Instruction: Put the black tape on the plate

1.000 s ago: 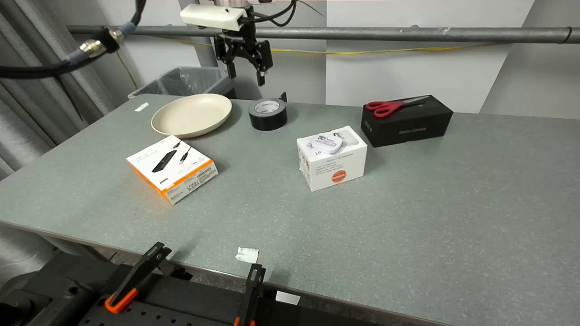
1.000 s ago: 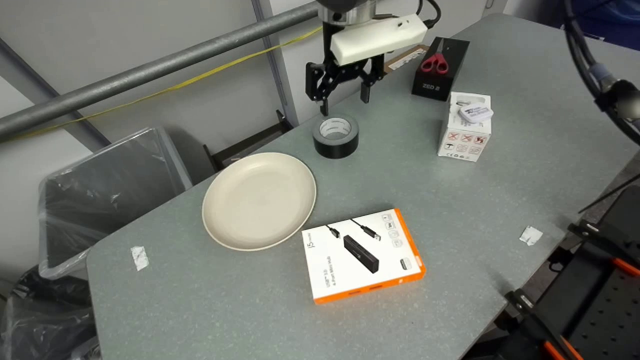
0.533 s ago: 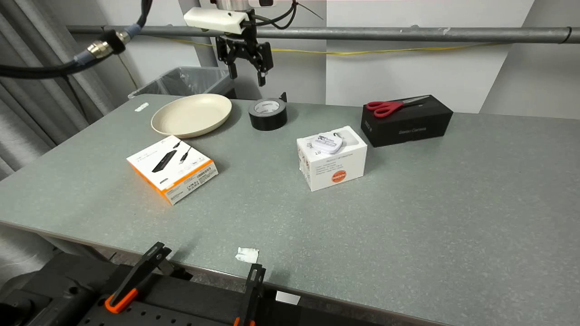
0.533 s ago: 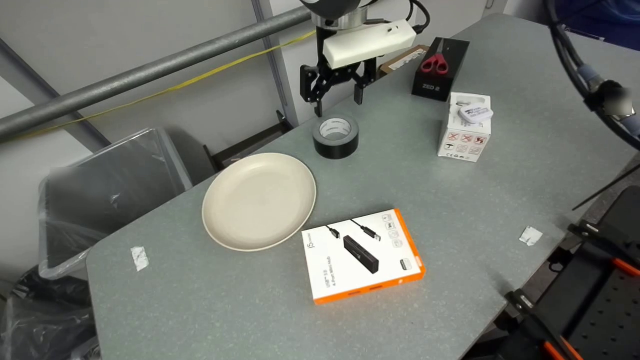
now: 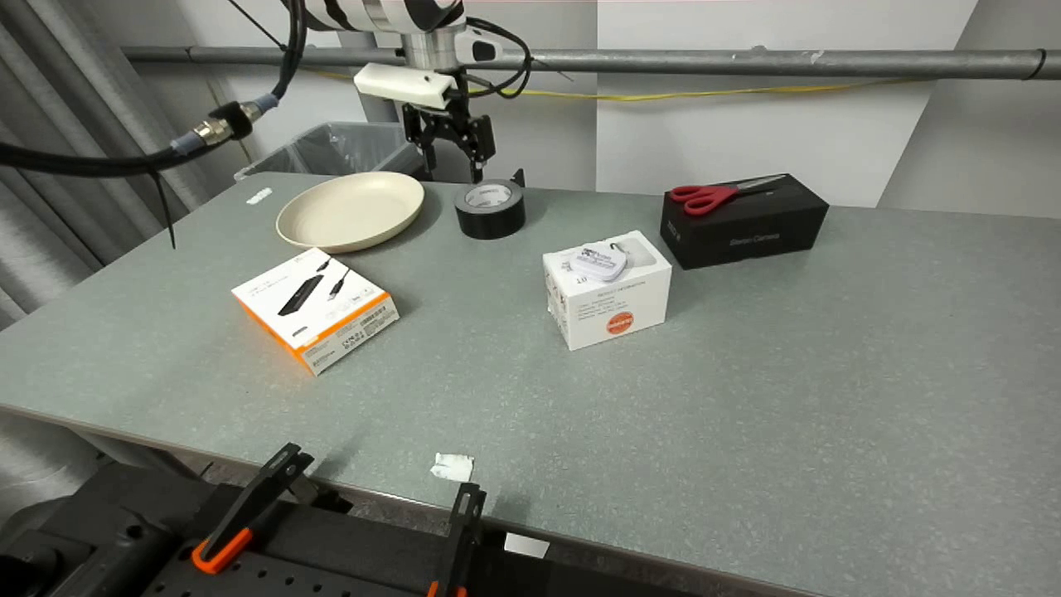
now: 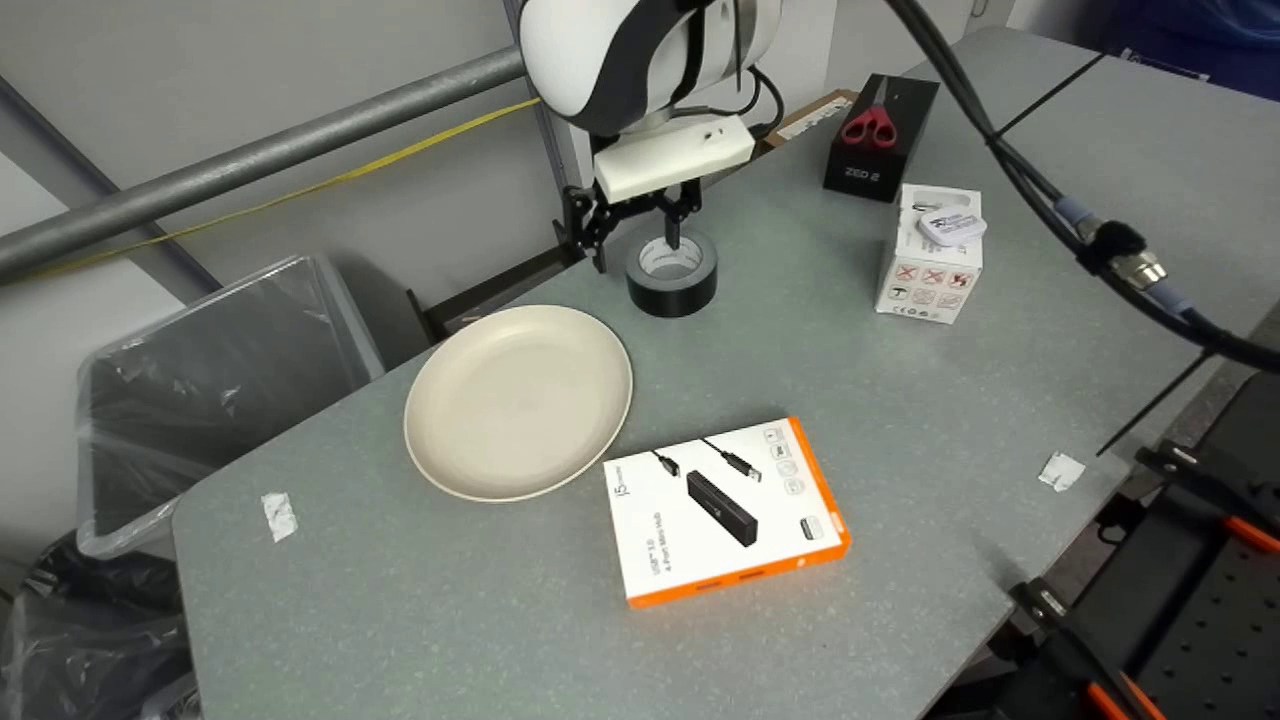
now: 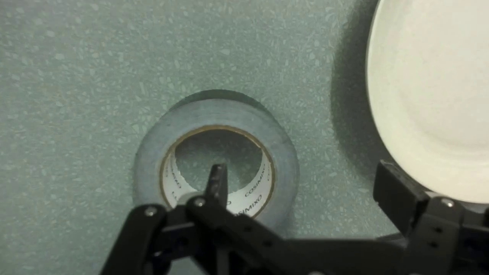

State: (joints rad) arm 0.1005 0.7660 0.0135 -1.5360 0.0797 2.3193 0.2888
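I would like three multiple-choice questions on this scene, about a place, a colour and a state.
1. Where is the black tape?
A) in the bin
B) on the table, beside the plate
C) on the white box

2. What colour are the scissors' handles?
A) blue
B) yellow
C) red

3. How does the end effector stand?
A) open
B) fully shut
C) clamped on the tape

1 B: it lies there in both exterior views.
2 C: both exterior views show them red.
3 A: its jaws stand wide apart in the wrist view.

Smooth matt plate (image 6: 520,405), cardboard-cored tape (image 5: 491,218), dull metal pipe (image 5: 746,60)
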